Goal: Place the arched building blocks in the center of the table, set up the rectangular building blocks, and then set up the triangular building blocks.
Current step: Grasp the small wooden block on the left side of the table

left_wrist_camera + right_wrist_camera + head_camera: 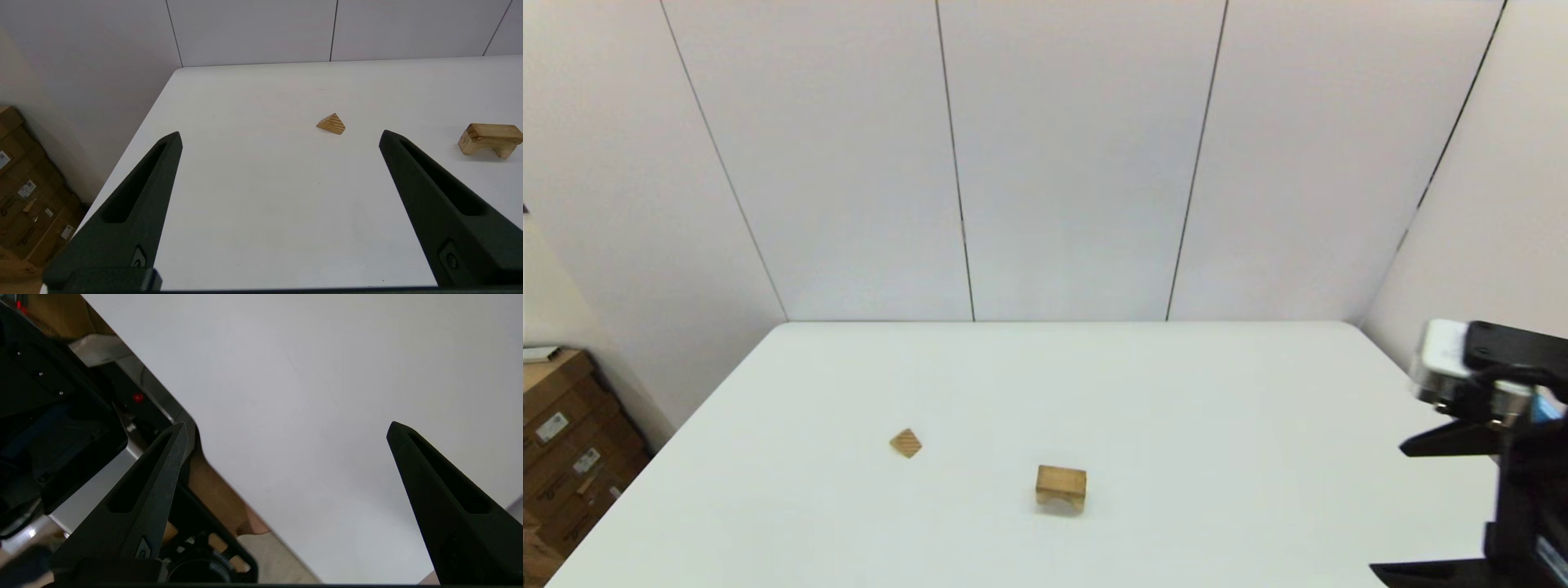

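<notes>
Left gripper (280,136) spread wide, nothing held, above the white tabletop (1217,425), right gripper (286,428) also splayed and empty over the tabletop's right near edge, small striped wooden wedge (905,443) seen left of chunky light-tan arched wooden block (1061,487), well apart.

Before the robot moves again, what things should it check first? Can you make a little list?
1. Chunky tan wooden arched block standing near the middle of the white table, cut-out downward: ok.
2. Thin flat rectangular plank in sight: not ok, no view shows it.
3. Small striped wooden triangular wedge lying apart from the arched block, toward the robot's left: ok.
4. Left gripper open and holding nothing: ok.
5. Right gripper open, holding nothing, at the table's right edge: ok.
</notes>
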Motion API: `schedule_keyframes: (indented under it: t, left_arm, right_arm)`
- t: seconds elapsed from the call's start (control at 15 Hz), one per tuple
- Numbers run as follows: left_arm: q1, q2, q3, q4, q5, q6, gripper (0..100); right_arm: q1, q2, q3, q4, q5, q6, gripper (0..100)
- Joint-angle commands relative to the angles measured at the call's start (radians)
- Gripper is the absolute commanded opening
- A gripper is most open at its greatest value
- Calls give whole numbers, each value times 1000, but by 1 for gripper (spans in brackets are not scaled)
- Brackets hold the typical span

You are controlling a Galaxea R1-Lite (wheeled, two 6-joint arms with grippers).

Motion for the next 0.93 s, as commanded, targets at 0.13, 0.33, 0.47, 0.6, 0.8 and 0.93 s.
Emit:
schedule_keyframes:
  t: [0.13, 0.33, 0.47, 0.6, 0.8, 0.93]
  left_arm:
    - [1, 0, 0, 0, 0, 0, 100]
    - [1, 0, 0, 0, 0, 0, 100]
    - [1, 0, 0, 0, 0, 0, 100]
    - [1, 0, 0, 0, 0, 0, 100]
    - [1, 0, 0, 0, 0, 0, 100]
    - [1, 0, 0, 0, 0, 0, 100]
  right_arm:
    - [-180, -482, 239, 3, -3, 68, 100]
    - [-257, -641, 325, 3, 2, 139, 100]
    - [-298, -697, 334, 3, 2, 165, 100]
    - [-328, -775, 362, 3, -3, 166, 100]
    - [-374, -899, 420, 2, -6, 169, 100]
    - [-390, -948, 453, -43, -27, 224, 100]
